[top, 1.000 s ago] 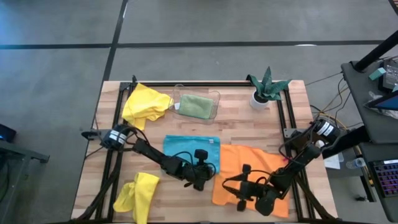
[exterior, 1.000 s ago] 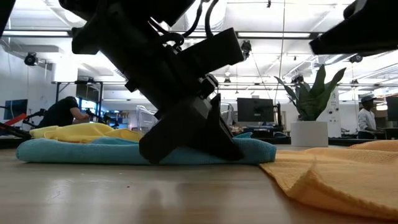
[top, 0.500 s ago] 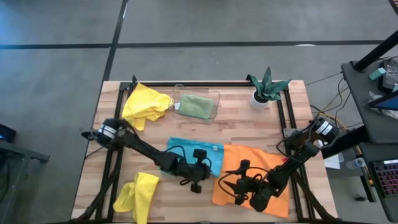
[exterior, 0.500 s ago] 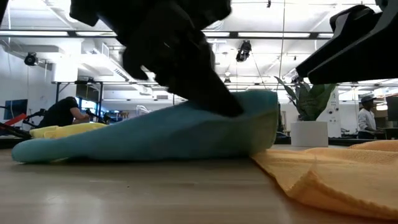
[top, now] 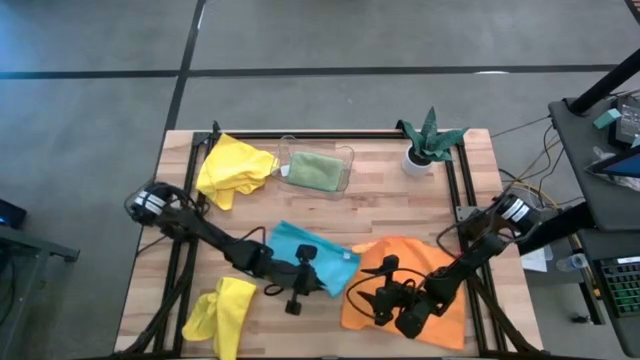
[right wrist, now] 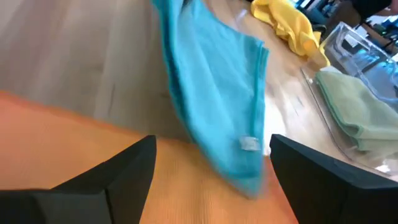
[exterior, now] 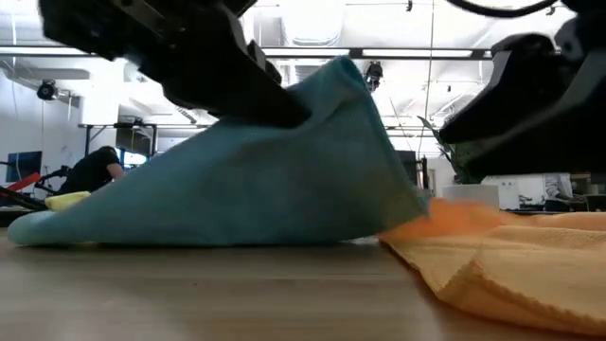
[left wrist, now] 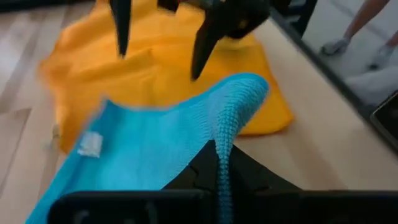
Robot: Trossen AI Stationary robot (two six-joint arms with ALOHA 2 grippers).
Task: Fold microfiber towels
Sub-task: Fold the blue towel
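**Turquoise towel lifted by one corner beside the orange one**

The pale wooden slatted table point(top: 390, 215) carries five cloths. The flat orange microfiber towel point(top: 410, 265) lies at the near right, one edge slightly rumpled, with the right gripper point(top: 372, 300) over its near left part, fingers spread wide and holding nothing; in the right wrist view both dark fingers point(right wrist: 118, 171) stand well apart above orange cloth. Just left of it, the turquoise blue microfiber towel point(top: 305, 255) is pinched at one corner by the left gripper point(top: 298, 290), clamped tight on the fabric, so the cloth rises in a tent shape in the low view point(exterior: 256, 180) while its far side rests on the wood. A crumpled bright yellow microfiber towel point(top: 233, 168) sits at the far left, a second yellow towel, bunched, point(top: 222, 312) at the near left corner. The sage green folded towel point(top: 313, 170) lies inside the clear plastic tray point(top: 346, 158). A small green plant in a white pot point(top: 424, 142) stands far right.
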